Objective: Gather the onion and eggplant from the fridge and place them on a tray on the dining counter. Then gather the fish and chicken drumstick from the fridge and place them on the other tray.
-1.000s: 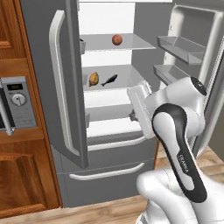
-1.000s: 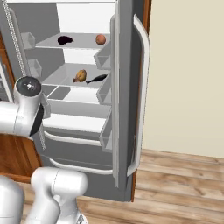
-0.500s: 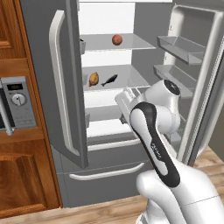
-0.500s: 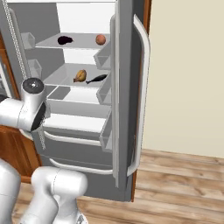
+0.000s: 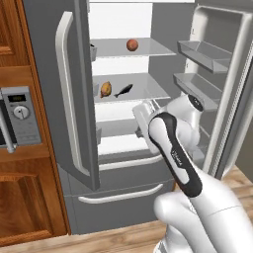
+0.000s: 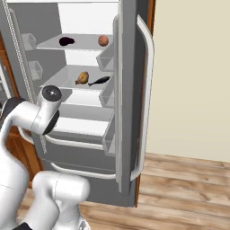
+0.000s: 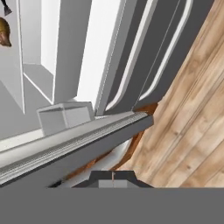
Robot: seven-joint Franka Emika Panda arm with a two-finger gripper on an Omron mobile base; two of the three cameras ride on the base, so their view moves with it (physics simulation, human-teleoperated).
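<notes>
**Closed gripper in front of the open fridge, food on the shelves**

The gripper (image 7: 113, 177) was fully closed, its two dark finger tips pressed together with nothing between them. In the hand view it looked across the edge of a grey fridge door and down at the light wooden plank floor (image 7: 192, 113). In the left base view the white arm's hand (image 5: 143, 118) sat just in front of the lower white shelves of the tall grey double-door fridge (image 5: 74, 99), below the shelf with the food; the finger tips themselves were hard to make out there, hidden behind the arm.

On the middle shelf lay the brown chicken drumstick (image 5: 105, 89) and, just beside it to the right, the small dark fish (image 5: 123, 91), the two close but apart. The right base view gave the same pair, drumstick (image 6: 82, 78) and fish (image 6: 99, 81). A corner of the drumstick (image 7: 4, 33) also showed at the top left of the hand view.

On the upper shelf sat the round reddish-brown onion (image 5: 131, 45), toward the right side. From the right base view the onion (image 6: 103, 41) shared that shelf with the dark purple eggplant (image 6: 66, 41), which lay well to its left.

Both fridge doors stood open, with grey bins on the inside of the right door (image 5: 207, 54). A silver microwave (image 5: 20, 116) was set into the brown wooden cabinet (image 5: 24, 207) left of the fridge.
</notes>
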